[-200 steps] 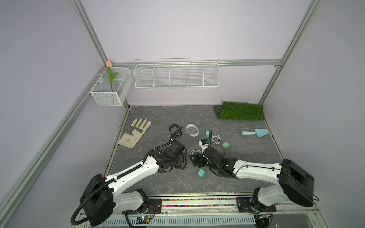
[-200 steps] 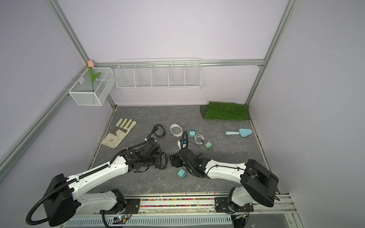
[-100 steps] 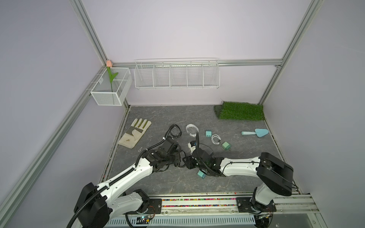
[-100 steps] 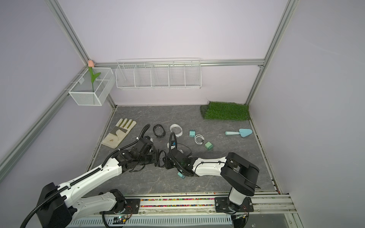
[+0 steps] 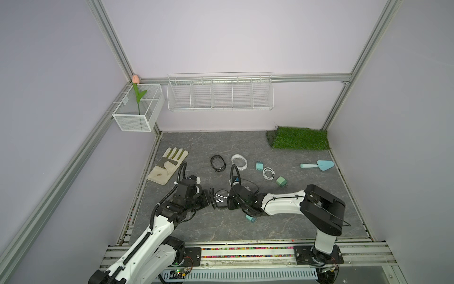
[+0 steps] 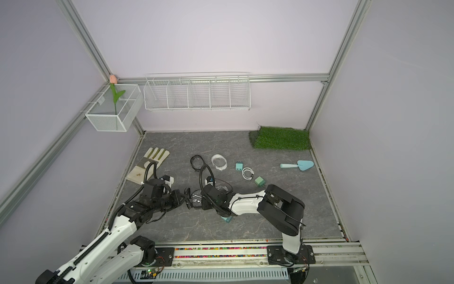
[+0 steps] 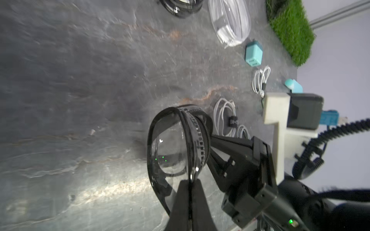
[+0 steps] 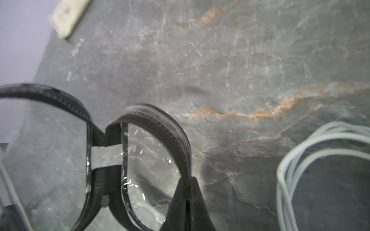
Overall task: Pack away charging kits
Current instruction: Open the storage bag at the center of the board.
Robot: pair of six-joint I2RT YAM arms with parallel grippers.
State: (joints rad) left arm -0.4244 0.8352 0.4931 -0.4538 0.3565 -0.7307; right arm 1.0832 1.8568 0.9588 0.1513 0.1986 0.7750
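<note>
A black-rimmed clear oval case (image 5: 221,199) (image 6: 195,199) hangs open just above the floor between my two grippers. My left gripper (image 7: 190,182) (image 5: 210,196) is shut on the edge of one clear half (image 7: 170,152). My right gripper (image 8: 187,180) (image 5: 229,202) is shut on the zipper rim of the other half (image 8: 152,156). A coiled white cable (image 7: 226,118) (image 8: 320,160) lies just behind the case. One teal adapter (image 5: 251,218) sits under the right arm. Further back lie a second black-rimmed case (image 5: 218,163), a white case (image 5: 239,161), two more adapters (image 5: 259,166) (image 5: 281,182) and another cable (image 5: 268,173).
A beige glove (image 5: 168,165) lies at the left wall and a light-blue trowel (image 5: 318,165) at the right. A grass mat (image 5: 299,137) fills the back right corner. A wire shelf (image 5: 219,94) and a mesh basket (image 5: 137,110) hang on the walls.
My right gripper has closed on the case's rim. Both grippers and the case have shifted to the left, and the right arm has folded in closer.
</note>
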